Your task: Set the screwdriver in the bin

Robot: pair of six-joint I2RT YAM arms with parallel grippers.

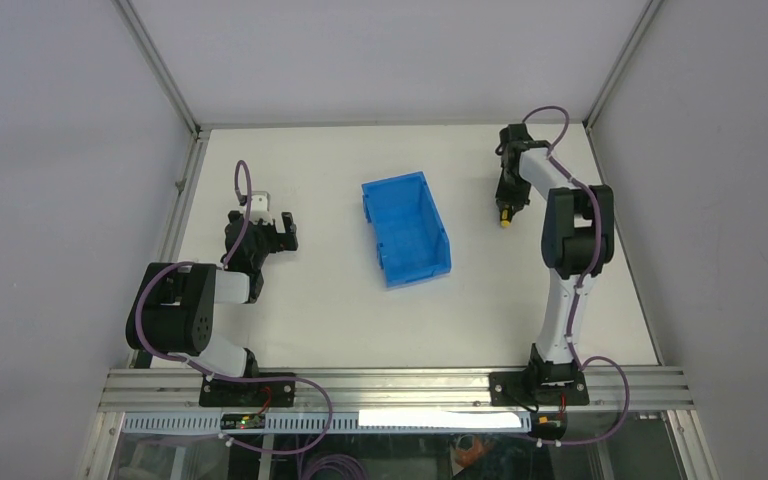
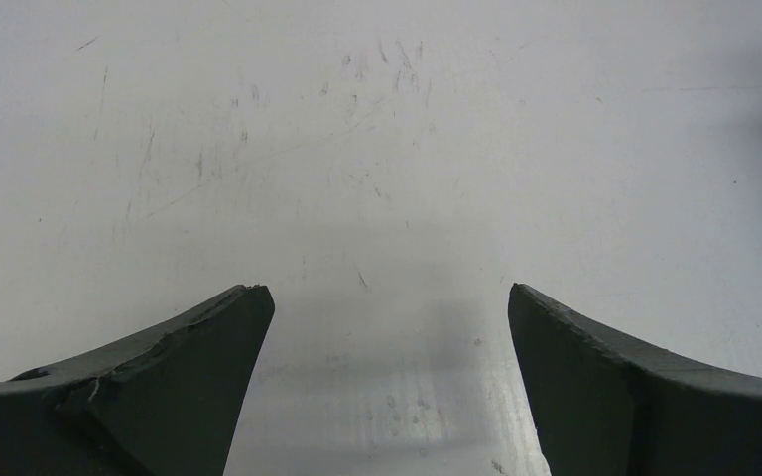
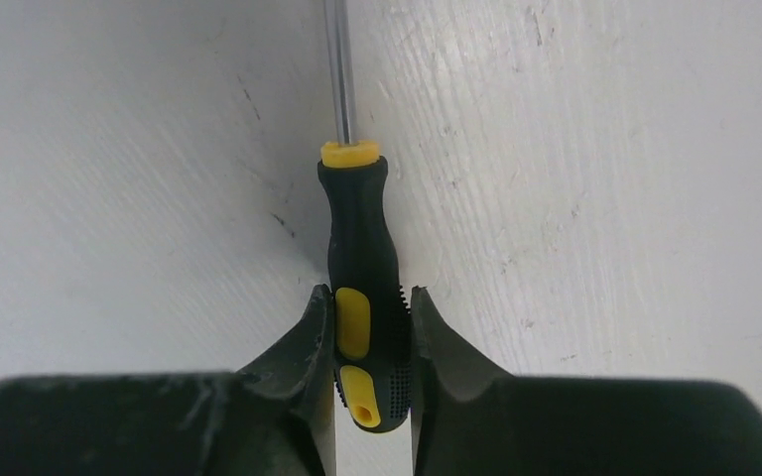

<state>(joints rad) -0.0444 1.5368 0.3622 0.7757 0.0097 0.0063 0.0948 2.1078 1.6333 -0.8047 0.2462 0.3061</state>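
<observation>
The screwdriver (image 3: 362,258) has a black and yellow handle and a thin metal shaft that runs off the top of the right wrist view. My right gripper (image 3: 371,296) is shut on the butt end of its handle, a finger pressed against each side. From above, the right gripper (image 1: 506,200) sits at the far right of the table with the screwdriver's yellow end (image 1: 505,222) poking out toward me. The bright blue bin (image 1: 406,228) stands at mid-table, left of that gripper, and holds nothing. My left gripper (image 2: 387,297) hangs open over bare table at the left.
The white table (image 1: 320,300) is fenced by grey walls and aluminium corner rails. The right arm (image 1: 572,240) stands between the bin and the right wall. The left arm (image 1: 195,305) is folded at the near left.
</observation>
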